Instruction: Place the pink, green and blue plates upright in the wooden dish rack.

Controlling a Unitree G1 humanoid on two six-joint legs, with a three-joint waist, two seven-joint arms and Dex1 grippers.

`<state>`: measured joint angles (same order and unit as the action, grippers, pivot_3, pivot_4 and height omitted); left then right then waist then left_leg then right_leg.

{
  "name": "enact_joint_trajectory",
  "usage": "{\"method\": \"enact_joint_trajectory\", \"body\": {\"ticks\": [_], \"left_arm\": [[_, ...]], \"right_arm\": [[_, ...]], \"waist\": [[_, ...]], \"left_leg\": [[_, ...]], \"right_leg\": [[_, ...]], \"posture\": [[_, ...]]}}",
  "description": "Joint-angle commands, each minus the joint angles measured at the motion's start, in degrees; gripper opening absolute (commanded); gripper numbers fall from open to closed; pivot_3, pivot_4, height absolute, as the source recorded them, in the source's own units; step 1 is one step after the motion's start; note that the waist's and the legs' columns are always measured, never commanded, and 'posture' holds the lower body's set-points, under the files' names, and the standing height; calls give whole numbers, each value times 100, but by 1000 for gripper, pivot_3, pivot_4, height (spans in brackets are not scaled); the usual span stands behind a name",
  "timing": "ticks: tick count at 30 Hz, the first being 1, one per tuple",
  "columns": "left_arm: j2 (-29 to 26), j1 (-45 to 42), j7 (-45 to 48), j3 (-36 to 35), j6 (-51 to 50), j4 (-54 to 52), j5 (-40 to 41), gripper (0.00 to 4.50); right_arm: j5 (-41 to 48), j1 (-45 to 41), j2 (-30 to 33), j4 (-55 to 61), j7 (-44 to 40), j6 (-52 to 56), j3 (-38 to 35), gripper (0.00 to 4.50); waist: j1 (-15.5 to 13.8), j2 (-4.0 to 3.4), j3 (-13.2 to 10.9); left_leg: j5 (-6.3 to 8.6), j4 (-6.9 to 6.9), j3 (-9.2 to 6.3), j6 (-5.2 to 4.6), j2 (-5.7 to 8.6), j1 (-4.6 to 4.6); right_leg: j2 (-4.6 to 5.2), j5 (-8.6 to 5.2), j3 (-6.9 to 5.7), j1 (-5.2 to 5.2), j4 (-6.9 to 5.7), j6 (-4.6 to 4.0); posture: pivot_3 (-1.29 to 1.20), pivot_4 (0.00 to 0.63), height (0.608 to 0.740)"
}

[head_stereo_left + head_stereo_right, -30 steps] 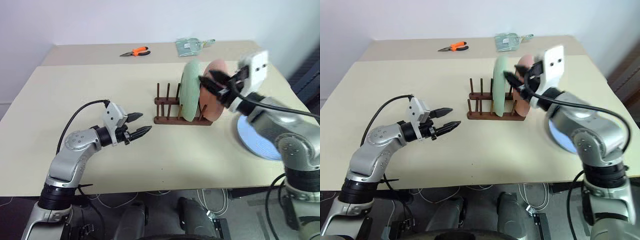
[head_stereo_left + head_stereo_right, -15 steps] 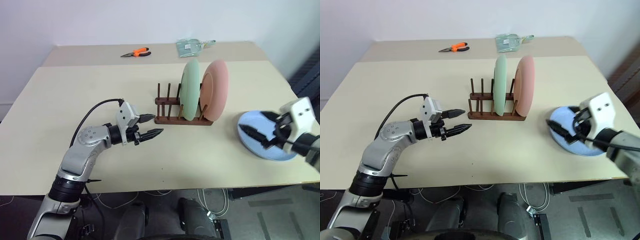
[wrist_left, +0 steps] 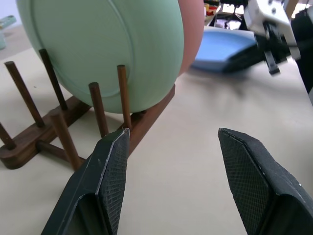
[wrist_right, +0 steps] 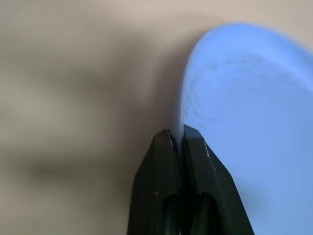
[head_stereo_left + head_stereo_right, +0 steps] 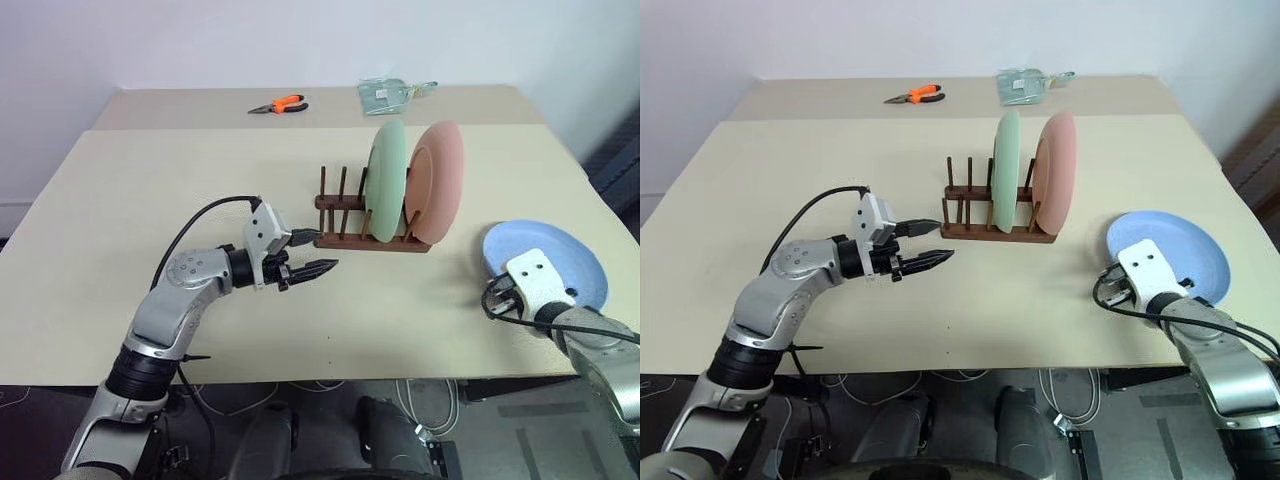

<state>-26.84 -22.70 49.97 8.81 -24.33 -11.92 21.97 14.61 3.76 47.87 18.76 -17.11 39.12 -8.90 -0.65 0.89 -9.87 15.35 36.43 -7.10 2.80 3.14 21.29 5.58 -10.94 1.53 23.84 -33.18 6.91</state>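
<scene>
Blue plate (image 4: 244,127) rim pinched by right end effector (image 4: 182,137); left end effector (image 3: 171,147) wide.

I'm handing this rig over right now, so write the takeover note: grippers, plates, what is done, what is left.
Left gripper: open, holding nothing, beside the wooden dish rack.
Right gripper: shut on the rim of the blue plate, which lies flat on the table.
Done: green plate and pink plate stand upright in the rack.
Left: lift the blue plate and stand it in a free slot.
</scene>
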Motion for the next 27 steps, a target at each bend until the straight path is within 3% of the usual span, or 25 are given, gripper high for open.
{"method": "enact_joint_trajectory", "body": {"ticks": [1, 5, 11, 14, 18, 22, 27], "left_arm": [[-37, 48, 46, -68, 218, -69, -48, 2960], [-86, 99, 17, -203, 448, 151, -142, 2960], [-414, 349, -76, -581, 1150, 755, -515, 2960], [-645, 513, -46, -812, 1531, 1076, -626, 2960], [-709, 529, -124, -990, 1858, 1397, -731, 2960], [-659, 583, -214, -1082, 2001, 1500, -737, 2960], [-604, 799, -237, -1108, 2075, 1375, -715, 2960]], "right_arm": [[-20, -412, -27, 231, -102, -304, -479, 39], [439, -1505, -185, 505, -134, -677, -1206, 39], [3653, -4104, -1049, 1009, 402, 447, -2107, 39], [5490, -4787, -1516, 1180, 898, 769, -1795, 39], [6662, -5250, -2578, 1001, 2137, 621, -1047, 39], [6917, -5329, -3970, 391, 3648, 326, -357, 39], [7002, -5205, -4472, 218, 4307, 198, -63, 39]], "waist": [[14, -4, -2], [62, -10, -5], [139, -13, -7], [134, -9, -5], [142, -11, -6], [156, -11, -2], [146, -11, -2]], "left_leg": [[0, -1, 0, 0, 0, 0], [0, -1, 1, 0, 0, 0], [0, -21, -13, 0, -6, -5], [0, -28, -26, 0, -6, -2], [0, -20, -28, 0, -4, 2], [-1, -24, -27, 1, -4, 0], [-3, -29, -27, 4, 1, 17]], "right_leg": [[0, 0, 0, 0, 0, 0], [0, -1, 0, 3, -2, 3], [-4, 8, -5, 6, -4, 7], [-4, 8, -13, 7, -2, 6], [-2, 4, -12, 9, -4, -3], [-3, 13, -10, 22, -16, 11], [-2, 17, -7, 47, -23, 15]], "posture": [[0, 150, 740], [0, 150, 740], [0, 150, 740], [0, 150, 740], [0, 150, 740], [0, 150, 740], [0, 150, 740]]}}
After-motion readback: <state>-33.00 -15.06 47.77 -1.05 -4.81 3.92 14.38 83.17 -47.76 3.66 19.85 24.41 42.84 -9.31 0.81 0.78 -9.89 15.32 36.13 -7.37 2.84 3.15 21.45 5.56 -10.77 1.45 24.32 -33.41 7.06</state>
